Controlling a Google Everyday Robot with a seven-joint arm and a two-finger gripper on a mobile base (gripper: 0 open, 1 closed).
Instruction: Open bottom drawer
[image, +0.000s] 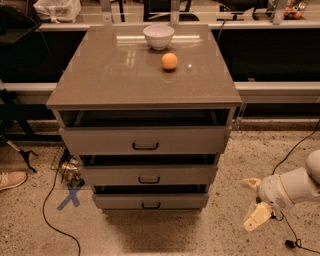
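The bottom drawer (150, 201) is the slimmest grey-taupe front of three, lowest in the cabinet, with a small black bar handle (151, 205). Its front stands slightly out, like the two drawers above it. My gripper (254, 202) is low at the right, to the right of the cabinet and about level with the bottom drawer, apart from it. Its two cream fingers (257, 217) are spread open and hold nothing.
The cabinet top (125, 75) carries a white bowl (158, 36) and an orange (169, 61). Black cables (50, 210) trail on the speckled floor at left and right. A shoe (11, 179) shows at the far left, blue tape (70, 196) marks the floor.
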